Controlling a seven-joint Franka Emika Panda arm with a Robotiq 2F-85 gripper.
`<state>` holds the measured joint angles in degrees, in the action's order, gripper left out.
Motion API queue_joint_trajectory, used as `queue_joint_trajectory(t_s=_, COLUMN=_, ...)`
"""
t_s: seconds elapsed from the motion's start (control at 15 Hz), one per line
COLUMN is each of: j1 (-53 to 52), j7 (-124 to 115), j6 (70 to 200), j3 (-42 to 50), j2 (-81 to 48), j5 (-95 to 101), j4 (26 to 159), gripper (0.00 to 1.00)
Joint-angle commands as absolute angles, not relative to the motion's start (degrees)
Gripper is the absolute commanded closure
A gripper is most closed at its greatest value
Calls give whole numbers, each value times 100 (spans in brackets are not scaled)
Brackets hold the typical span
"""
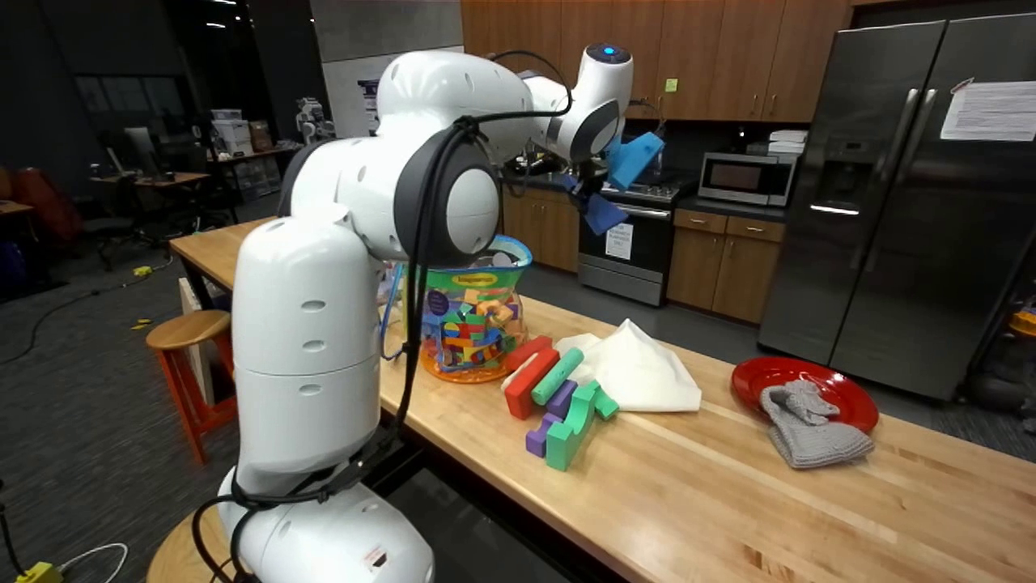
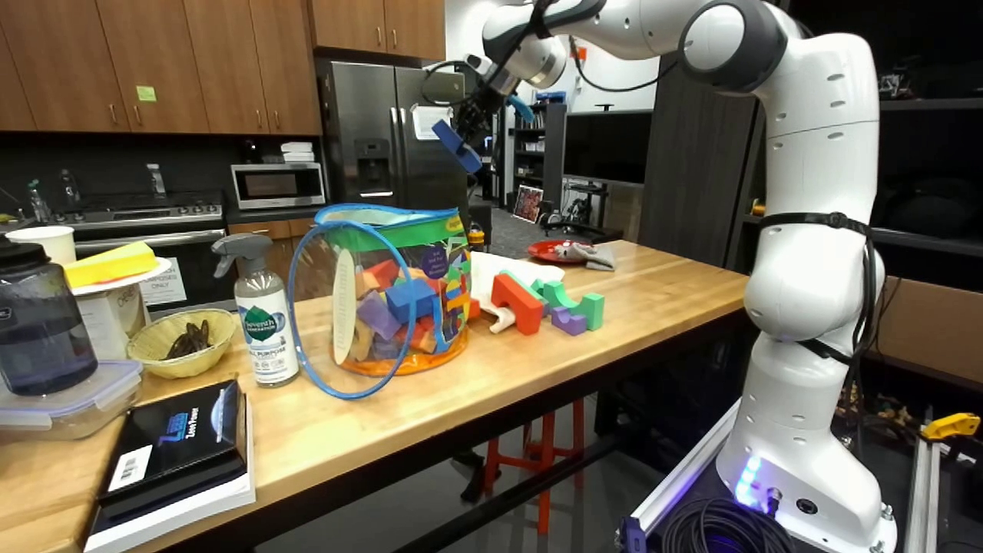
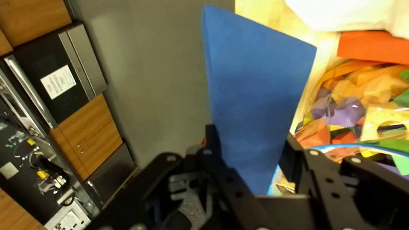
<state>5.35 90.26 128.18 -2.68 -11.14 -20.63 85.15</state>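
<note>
My gripper (image 3: 250,145) is shut on a flat blue block (image 3: 255,83), whose sides meet both black fingers in the wrist view. The block sticks out well past the fingertips and widens toward its far, slanted end. High above the table, the same blue block (image 1: 603,214) hangs tilted in both exterior views. Nearest below it is a clear zip bag (image 2: 392,307) full of coloured blocks, its blue-rimmed top open. Beside the bag lie red blocks (image 1: 531,380), a green cylinder (image 1: 558,375), purple pieces (image 1: 537,437) and a green arched block (image 1: 571,429).
A white cloth (image 1: 635,368) lies behind the loose blocks on the wooden table (image 1: 688,502). Farther along is a red plate (image 1: 753,372) with a grey knitted cloth (image 1: 817,441). A spray bottle (image 2: 265,330), a wicker basket (image 2: 180,361) and books (image 2: 177,445) stand near the bag.
</note>
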Motion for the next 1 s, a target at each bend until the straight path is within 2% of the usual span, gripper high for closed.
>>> queue_joint_trajectory(t_s=0.0, j1=590, j7=8573, j6=13088, j3=-74, j2=-416, j5=-1952, j4=9453, gripper=79)
queue_joint_trajectory(t_s=0.93, j1=428, j7=6558, j6=13317, j3=300, j2=1252, j5=-1873, j4=12708, gripper=79)
